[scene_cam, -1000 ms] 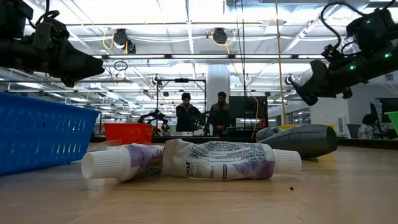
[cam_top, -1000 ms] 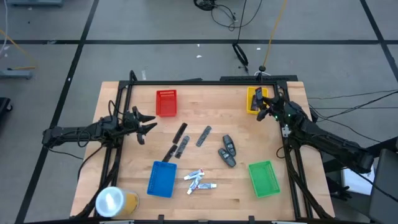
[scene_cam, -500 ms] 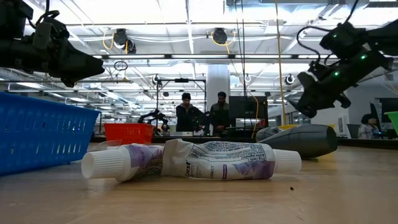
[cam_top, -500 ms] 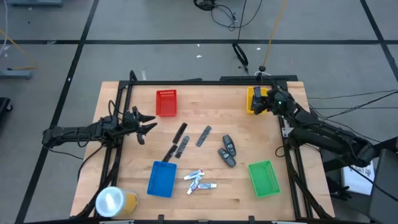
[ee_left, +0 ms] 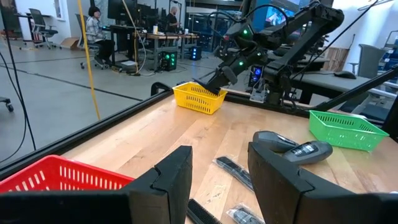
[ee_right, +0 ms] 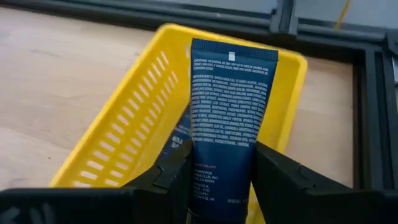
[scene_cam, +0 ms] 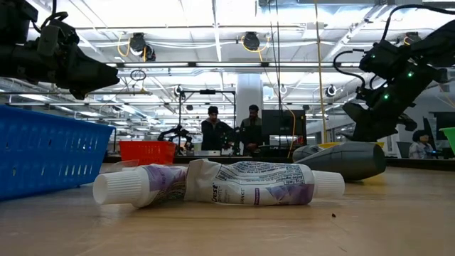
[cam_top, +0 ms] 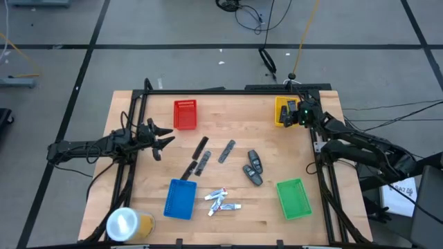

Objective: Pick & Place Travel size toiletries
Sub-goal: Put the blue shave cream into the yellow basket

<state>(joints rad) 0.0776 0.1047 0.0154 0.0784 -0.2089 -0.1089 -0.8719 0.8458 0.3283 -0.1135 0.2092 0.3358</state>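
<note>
My right gripper (cam_top: 291, 115) hangs over the yellow tray (cam_top: 279, 119) at the far right, shut on a dark-blue tube (ee_right: 227, 118). A second dark-blue piece (ee_right: 180, 142) lies in that tray. My left gripper (cam_top: 163, 137) waits open at the table's left edge with nothing between its fingers (ee_left: 217, 180). In the middle, slim dark-grey sticks (cam_top: 201, 156) and dark oval pieces (cam_top: 253, 169) lie flat. Small white tubes (cam_top: 222, 200) lie near the front, and they fill the low view (scene_cam: 234, 183). My right gripper pinches the dark-blue tube's two side edges (ee_right: 202, 171) between its two fingers. The tube runs forward along the fingers, and its flat crimped end (ee_right: 234, 53) sticks out over the yellow tray. The fingers slant down from the table's right side. The fingers hide the tube's other end.
A red tray (cam_top: 185, 114) stands at the far left, a blue tray (cam_top: 180, 199) at the near left and a green tray (cam_top: 294, 198) at the near right. A yellowish roll with a white top (cam_top: 128, 225) sits at the near left corner. People stand in the room behind (scene_cam: 231, 131).
My right gripper has moved lower over the yellow tray, and has tipped from about level to slanting down. The dark-blue tube has gone with it.
</note>
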